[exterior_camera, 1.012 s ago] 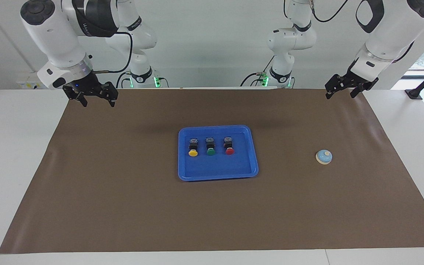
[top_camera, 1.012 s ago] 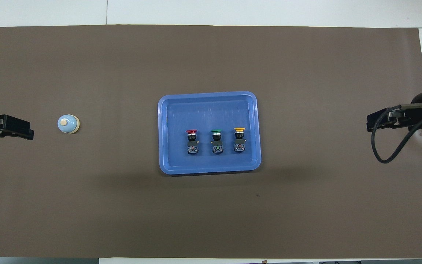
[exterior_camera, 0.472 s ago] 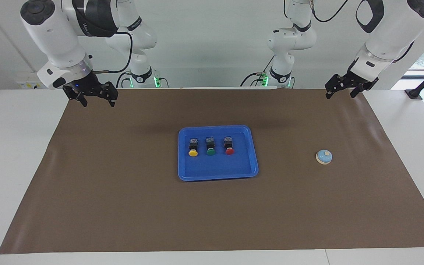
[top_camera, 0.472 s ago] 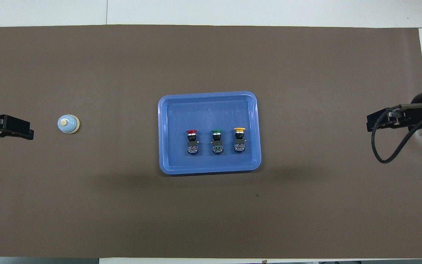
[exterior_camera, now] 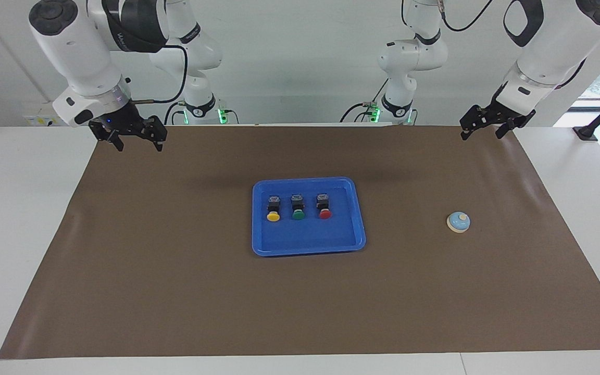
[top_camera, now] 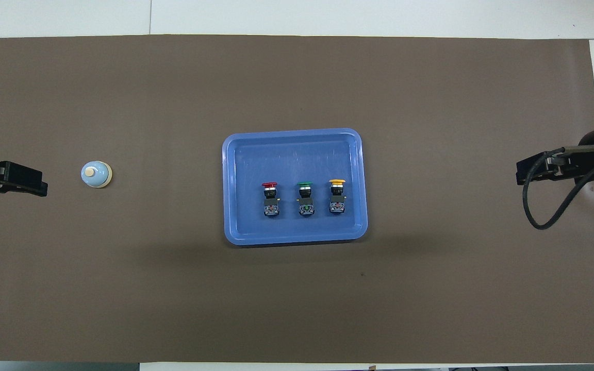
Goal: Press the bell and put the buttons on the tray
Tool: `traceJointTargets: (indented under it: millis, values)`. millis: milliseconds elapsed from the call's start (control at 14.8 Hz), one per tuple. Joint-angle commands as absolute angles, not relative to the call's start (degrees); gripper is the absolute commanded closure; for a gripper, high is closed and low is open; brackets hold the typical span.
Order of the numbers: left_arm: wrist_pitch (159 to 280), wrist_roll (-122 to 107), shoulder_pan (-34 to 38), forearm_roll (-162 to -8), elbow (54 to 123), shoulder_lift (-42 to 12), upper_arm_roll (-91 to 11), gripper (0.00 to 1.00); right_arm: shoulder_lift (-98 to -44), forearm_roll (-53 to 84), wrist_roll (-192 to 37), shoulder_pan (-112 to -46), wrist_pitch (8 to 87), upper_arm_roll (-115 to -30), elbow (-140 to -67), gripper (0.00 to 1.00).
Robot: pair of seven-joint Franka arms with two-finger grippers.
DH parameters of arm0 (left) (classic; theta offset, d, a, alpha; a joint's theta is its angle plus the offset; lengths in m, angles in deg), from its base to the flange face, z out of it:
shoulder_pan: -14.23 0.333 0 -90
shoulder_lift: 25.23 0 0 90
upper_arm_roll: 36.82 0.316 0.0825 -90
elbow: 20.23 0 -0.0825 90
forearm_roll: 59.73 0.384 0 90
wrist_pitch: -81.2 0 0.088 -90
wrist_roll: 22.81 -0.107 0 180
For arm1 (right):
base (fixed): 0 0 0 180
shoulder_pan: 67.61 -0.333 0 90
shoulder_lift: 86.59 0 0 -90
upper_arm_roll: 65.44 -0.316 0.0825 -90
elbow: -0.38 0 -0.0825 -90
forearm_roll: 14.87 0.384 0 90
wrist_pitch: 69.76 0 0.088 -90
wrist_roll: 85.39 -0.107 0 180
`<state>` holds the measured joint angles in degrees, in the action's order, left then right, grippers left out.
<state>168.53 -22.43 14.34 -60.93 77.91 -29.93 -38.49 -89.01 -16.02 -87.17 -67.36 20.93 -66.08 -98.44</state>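
While both arms run out of frame, left pincer (exterior_camera: 482, 131) and right pincer (exterior_camera: 136, 142) hang spread.

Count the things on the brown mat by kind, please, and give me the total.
Push-button switches: 3, namely yellow, green and red, all lying in the tray
Blue tray: 1
Bell: 1
Total: 5
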Motion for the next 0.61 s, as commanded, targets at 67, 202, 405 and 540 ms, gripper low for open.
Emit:
traceJointTargets:
  millis: [67,202,405,540]
  values:
    - [168.03,-22.19,14.23,-60.44,78.29,-30.94,-38.40,0.00,-90.11,-16.10,-87.59,-66.64,20.77,-66.67,-99.38,0.00]
    - [168.03,-22.19,14.23,-60.44,78.29,-30.94,-38.40,0.00,-90.11,-16.10,-87.59,-66.64,20.77,-66.67,-99.38,0.00]
    - [167.16,-21.15,14.14,-60.52,78.29,-30.94,-38.49,0.00,-90.11,-16.10,-87.59,-66.64,20.77,-66.67,-99.38,0.00]
    - [169.07,-15.71,13.44,-60.53,79.43,-31.29,-38.57,0.33,-90.11,-16.10,-87.59,-66.64,20.77,-66.67,-99.38,0.00]
